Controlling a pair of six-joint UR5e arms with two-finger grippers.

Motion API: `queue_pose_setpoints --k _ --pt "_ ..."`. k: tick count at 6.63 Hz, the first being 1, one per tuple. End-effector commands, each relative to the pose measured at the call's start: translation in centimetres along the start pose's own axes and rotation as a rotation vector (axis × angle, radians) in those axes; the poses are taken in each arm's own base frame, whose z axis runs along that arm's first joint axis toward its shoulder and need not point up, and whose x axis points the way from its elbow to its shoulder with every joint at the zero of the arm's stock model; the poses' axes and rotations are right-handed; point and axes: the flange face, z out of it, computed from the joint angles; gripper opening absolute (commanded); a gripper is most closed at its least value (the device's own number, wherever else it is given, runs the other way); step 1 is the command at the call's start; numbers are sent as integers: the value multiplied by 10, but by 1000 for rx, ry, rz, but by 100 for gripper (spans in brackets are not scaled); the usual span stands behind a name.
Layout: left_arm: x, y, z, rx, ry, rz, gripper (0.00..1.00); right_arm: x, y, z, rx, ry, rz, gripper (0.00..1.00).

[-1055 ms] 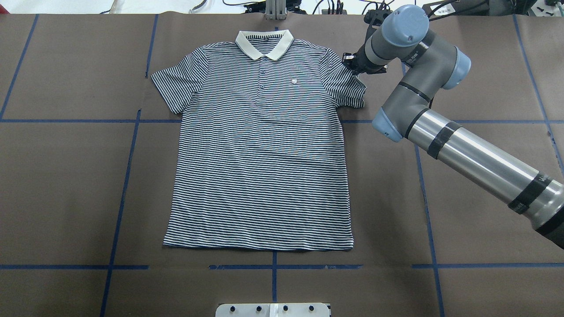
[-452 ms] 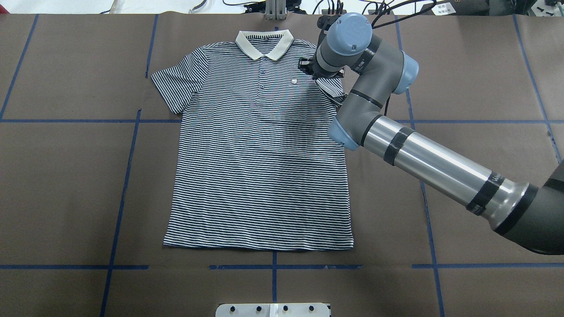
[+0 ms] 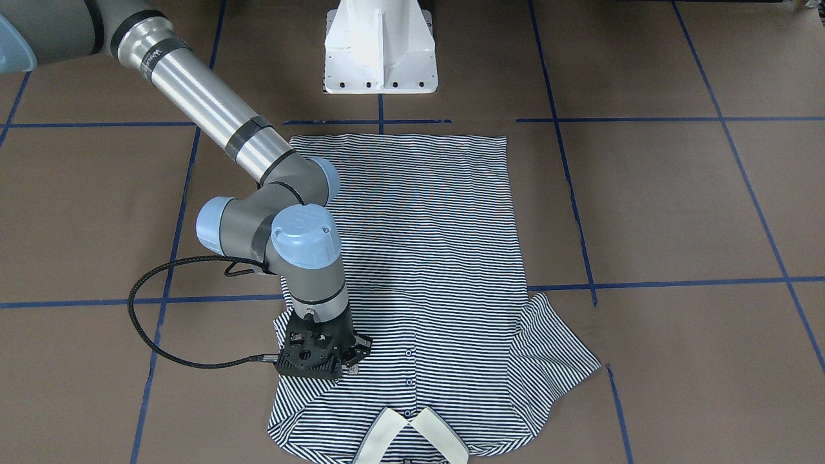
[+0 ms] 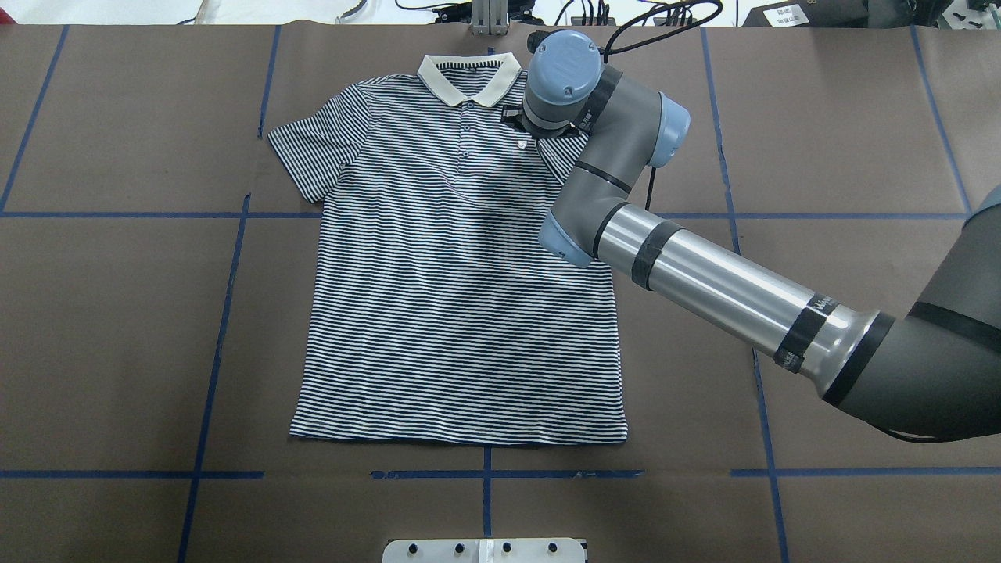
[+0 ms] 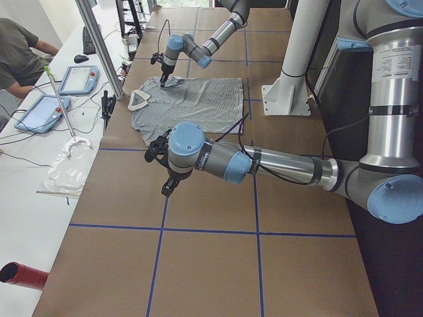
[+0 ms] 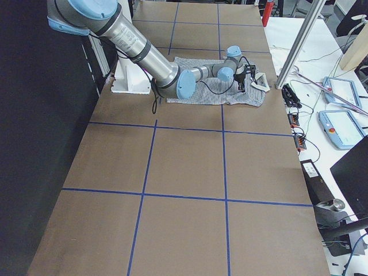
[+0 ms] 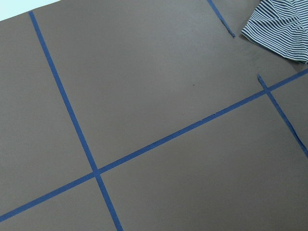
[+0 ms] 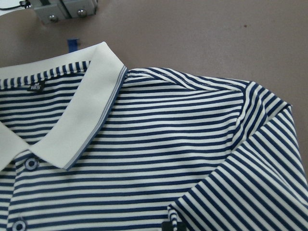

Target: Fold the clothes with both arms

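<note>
Right gripper has come in from the outer edge to the chest of the polo shirt, clenched, as I read it, on the folded-over sleeve. Shirt flat: hem nearest the robot, long axis running out to the collar. Your gripper sits at that far end. Left gripper well off the cloth; grip untellable.

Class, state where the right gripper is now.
Front-facing view, lower left: the right gripper is over the polo shirt's chest, just up-left of the cream collar.

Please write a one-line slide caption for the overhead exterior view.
Right gripper holds a sleeve of the polo shirt folded over its chest.
</note>
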Motion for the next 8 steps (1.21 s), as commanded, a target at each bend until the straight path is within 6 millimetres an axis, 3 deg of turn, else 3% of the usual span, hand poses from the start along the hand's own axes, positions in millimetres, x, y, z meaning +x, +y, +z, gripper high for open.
queue_pose_setpoints --k 1,2,3,4,5,6,7,8 --pt "0 0 0 0 1 0 100 -9 -3 0 22 13 -1 9" --pt "-3 2 4 5 8 7 100 -10 -1 1 20 12 -1 79" --pt "-5 0 27 20 83 43 100 -12 -3 -2 23 7 -1 100" --pt "3 -23 35 49 121 -20 100 -18 -4 -10 31 -11 -3 100" --pt "36 -49 60 41 162 -37 100 -24 -8 -26 44 -41 0 100" --pt "44 -84 86 10 182 -119 100 -32 -8 -51 59 -91 27 100" --pt "65 -125 123 -36 190 -174 100 -5 4 -77 60 -106 63 100" --pt "115 -174 185 -117 202 -265 94 19 18 -107 62 -164 56 100"
